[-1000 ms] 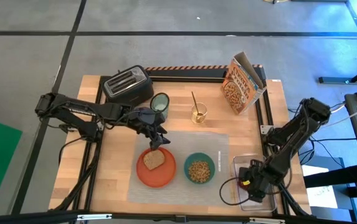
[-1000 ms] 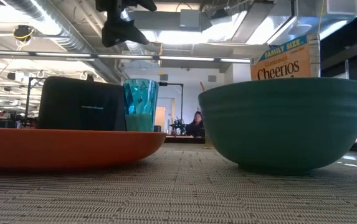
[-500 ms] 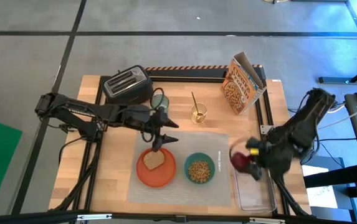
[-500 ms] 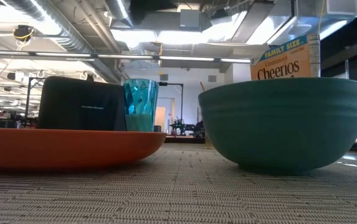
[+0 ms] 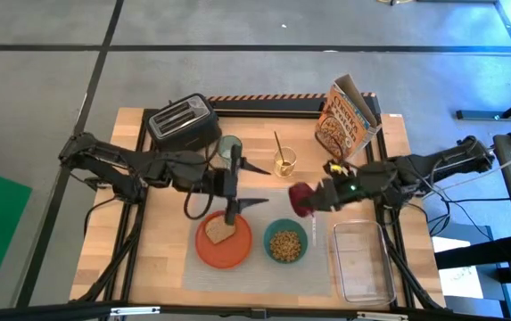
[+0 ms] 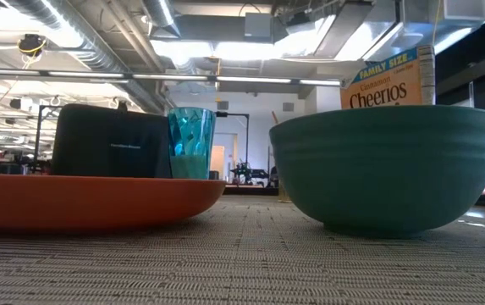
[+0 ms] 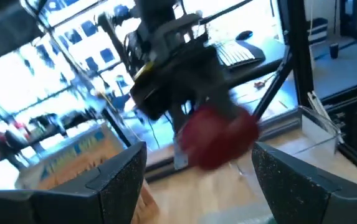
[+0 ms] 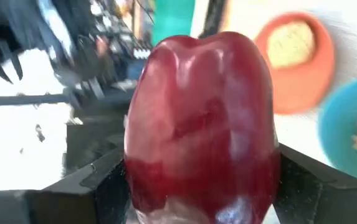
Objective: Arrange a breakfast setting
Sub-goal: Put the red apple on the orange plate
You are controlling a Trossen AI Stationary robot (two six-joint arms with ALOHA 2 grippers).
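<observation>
My right gripper (image 5: 307, 200) is shut on a small red fruit (image 5: 298, 196), held in the air over the far right part of the grey placemat (image 5: 255, 267). My left gripper (image 5: 251, 185) is open and empty above the far edge of the orange plate (image 5: 203, 250), its fingers pointing toward the fruit. A toast slice (image 5: 221, 230) lies on the plate. The teal bowl (image 5: 284, 242) with cereal stands on the mat beside the plate. The green-tinted glass (image 5: 229, 145) is partly behind my left arm. The gold spoon (image 5: 278, 145) stands in a small glass. My right gripper pinches the red fruit by its two opposite sides (image 8: 147, 186) between its two fingers (image 8: 103, 183). The fingers come about level from the table's right side. The fruit is lifted clear of the table and the mat.
A black toaster (image 5: 182, 123) stands at the far left, a cereal box (image 5: 344, 120) at the far right. A clear plastic tub (image 5: 362, 260) lies at the near right, beside the mat. In the low view the plate (image 6: 90, 203) and bowl (image 6: 386, 165) fill the foreground.
My right gripper has lifted the red fruit out of the clear tub and carried it toward the table's left and far side, over the placemat. My left gripper has risen out of the low view and shifted a little toward the right.
</observation>
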